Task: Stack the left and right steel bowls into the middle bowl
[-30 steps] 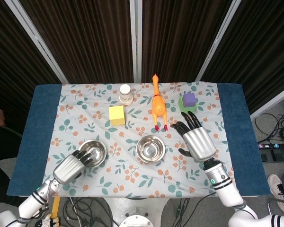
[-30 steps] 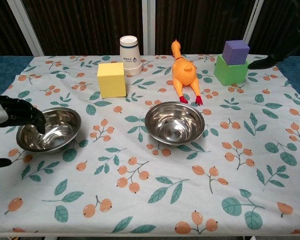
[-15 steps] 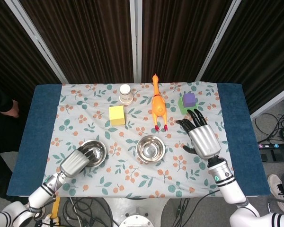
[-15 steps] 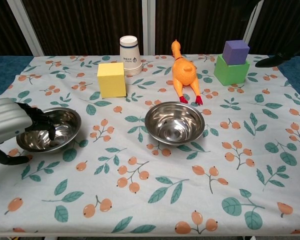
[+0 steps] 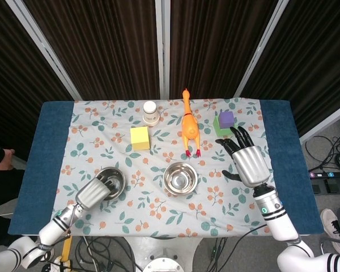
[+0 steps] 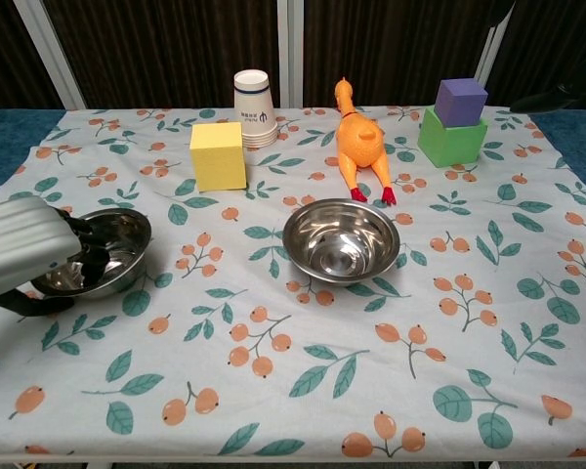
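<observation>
The left steel bowl [image 5: 114,180] [image 6: 117,249] sits at the front left of the floral cloth. My left hand [image 5: 94,192] [image 6: 24,256] grips its near rim, with fingers curled inside the bowl and the thumb outside below the rim. The middle steel bowl [image 5: 180,177] [image 6: 340,239] stands upright at the centre, untouched. My right hand [image 5: 248,161] hovers to the right of the middle bowl, fingers spread and holding nothing. No third bowl stands apart on the right side.
At the back of the cloth are a yellow block [image 5: 140,137], a stack of paper cups [image 5: 151,112], an orange rubber chicken [image 5: 188,126] and a purple cube on a green block [image 5: 225,122]. That green block is just beyond my right hand's fingertips.
My left hand has moved further over the left bowl's near rim and closed on it. My right hand has drifted right and away from the middle bowl, towards the green block.
</observation>
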